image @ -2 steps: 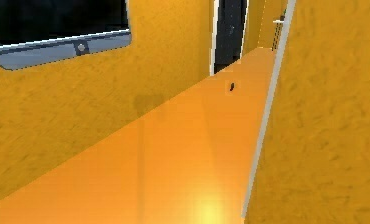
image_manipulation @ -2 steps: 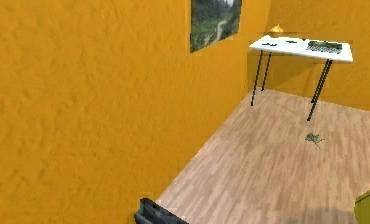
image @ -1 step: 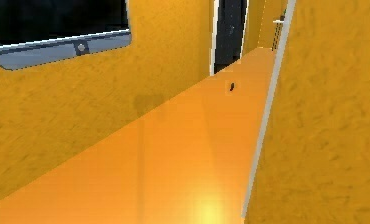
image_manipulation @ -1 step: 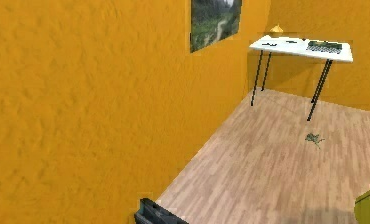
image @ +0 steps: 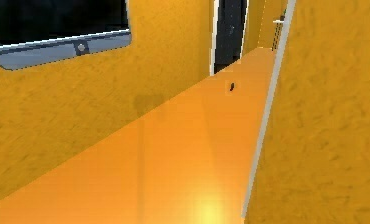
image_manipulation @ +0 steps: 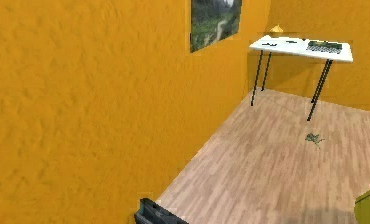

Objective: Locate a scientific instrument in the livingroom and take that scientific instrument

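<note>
The dark gripper peeks in at the bottom edge by the orange wall — I cannot tell how its fingers are or if it holds a thing — and small blobs lie on the far white table, none clearly the instrument.

Forward view hugs orange wall; arm side view overlooks far table.
</note>
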